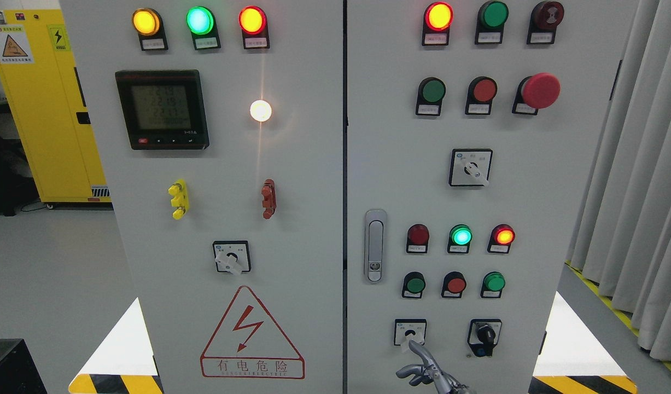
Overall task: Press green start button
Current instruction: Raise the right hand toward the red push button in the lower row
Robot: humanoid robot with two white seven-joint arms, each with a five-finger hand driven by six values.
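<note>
Pale grey floor (51, 262) runs under everything here. The big grey control cabinet (291, 219) stands square on it, and yellow-and-black hazard stripes (116, 383) are taped along the floor at its foot on both sides. Off to the left, a yellow safety cabinet (45, 109) stands on the same floor, well apart.

Right hand (425, 369), at bottom edge: index finger extended, tip just below white rotary selector (410, 332); remaining fingers apparently curled. Green push button (415, 285) sat above, untouched. Lit green lamp (460, 236) higher up.
</note>
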